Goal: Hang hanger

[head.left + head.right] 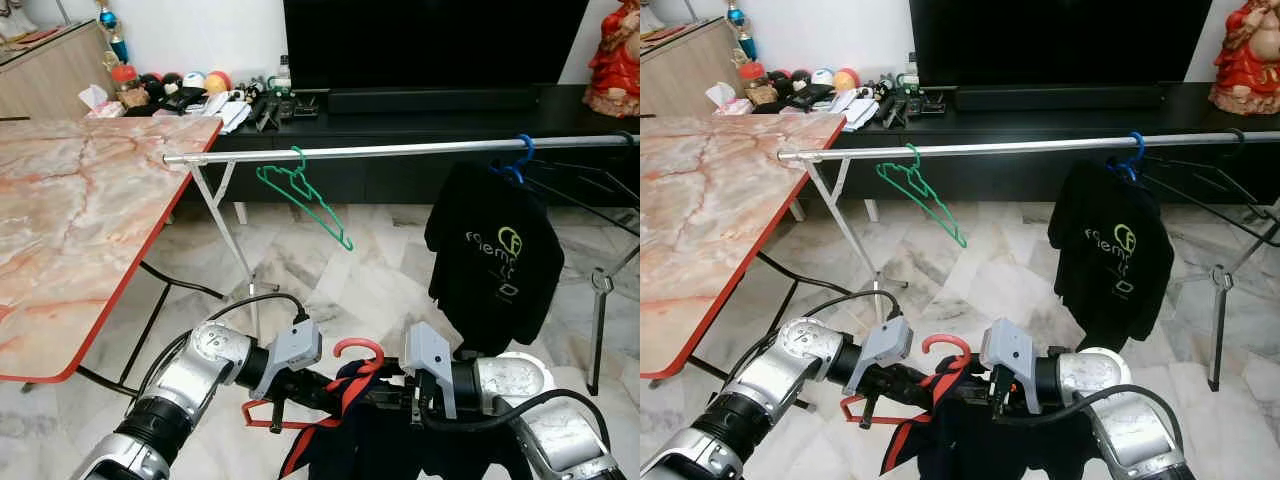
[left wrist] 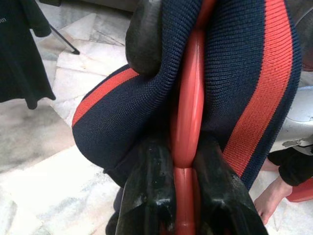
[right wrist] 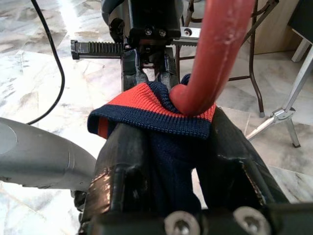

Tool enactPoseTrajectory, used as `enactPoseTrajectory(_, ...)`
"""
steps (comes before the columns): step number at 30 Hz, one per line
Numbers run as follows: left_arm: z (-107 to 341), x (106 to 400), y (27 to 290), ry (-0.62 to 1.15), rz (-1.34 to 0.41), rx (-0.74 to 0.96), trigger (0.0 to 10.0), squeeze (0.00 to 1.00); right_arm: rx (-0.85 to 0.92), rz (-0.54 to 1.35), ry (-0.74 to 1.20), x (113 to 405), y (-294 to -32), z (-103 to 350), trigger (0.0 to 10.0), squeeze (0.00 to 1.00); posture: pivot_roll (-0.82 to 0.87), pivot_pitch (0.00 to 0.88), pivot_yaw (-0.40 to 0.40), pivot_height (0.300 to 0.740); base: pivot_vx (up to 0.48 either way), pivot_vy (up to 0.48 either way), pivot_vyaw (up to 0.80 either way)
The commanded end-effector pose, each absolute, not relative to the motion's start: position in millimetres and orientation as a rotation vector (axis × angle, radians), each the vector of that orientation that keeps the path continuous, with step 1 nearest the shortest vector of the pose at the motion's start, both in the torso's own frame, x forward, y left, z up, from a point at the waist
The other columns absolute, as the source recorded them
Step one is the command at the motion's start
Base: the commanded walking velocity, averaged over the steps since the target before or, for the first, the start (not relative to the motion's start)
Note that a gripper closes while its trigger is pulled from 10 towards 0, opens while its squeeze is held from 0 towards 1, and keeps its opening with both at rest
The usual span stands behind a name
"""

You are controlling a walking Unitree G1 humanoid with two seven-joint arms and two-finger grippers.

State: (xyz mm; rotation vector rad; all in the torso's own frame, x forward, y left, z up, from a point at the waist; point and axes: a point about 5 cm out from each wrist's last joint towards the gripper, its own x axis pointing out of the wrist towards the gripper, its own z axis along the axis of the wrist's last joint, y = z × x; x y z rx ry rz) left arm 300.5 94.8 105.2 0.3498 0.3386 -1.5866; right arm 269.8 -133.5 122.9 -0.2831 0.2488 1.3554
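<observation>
Red hanger [image 1: 357,349] sits low in front of the robot, well below the rail [image 1: 400,150], carrying a navy garment with red stripes [image 1: 340,420]. Left gripper [image 2: 185,161] is clamped on the hanger's red bar, one black finger on each side, with the knitted cloth bunched just above the fingers. Right gripper [image 3: 183,142] faces the left one from the opposite side; its fingers are closed on the garment's striped collar at the base of the hook, which curves up between them. Hook stands upright between the two wrists.

Rail runs across the room on a folding stand. On it hang an empty green hanger [image 1: 300,190], tilted, near the left end, and a black T-shirt [image 1: 495,255] on a blue hanger [image 1: 516,160] towards the right. Marble-patterned table [image 1: 70,220] stands at the left, beside the rail's end.
</observation>
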Motion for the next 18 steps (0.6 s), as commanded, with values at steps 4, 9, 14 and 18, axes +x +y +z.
enactPoseTrajectory(4,103.1,299.5,99.1,0.358,-1.568,0.353,0.0,0.00,-0.254,1.392,0.153,268.1,-128.9,137.9,0.0,0.00,-0.02,0.046,0.088,0.740,0.000,0.000,0.00)
enactPoseTrajectory(9,101.1,298.3,101.7,0.372,-1.569,0.352,0.0,0.00,-0.265,1.350,0.153,270.5,-138.5,141.2,0.0,0.00,-0.02,0.051,0.089,0.740,0.000,0.000,0.00)
enactPoseTrajectory(14,99.3,297.2,102.7,0.386,-1.573,0.353,0.0,0.00,-0.275,1.320,0.171,270.6,-148.7,141.0,0.0,0.00,-0.02,0.056,0.088,0.740,0.000,0.000,0.00)
enactPoseTrajectory(18,97.5,295.4,103.1,0.396,-1.580,0.353,0.0,0.00,-0.250,1.312,0.164,268.8,-152.7,143.3,0.0,0.00,-0.03,0.058,0.088,0.740,0.000,0.000,0.00)
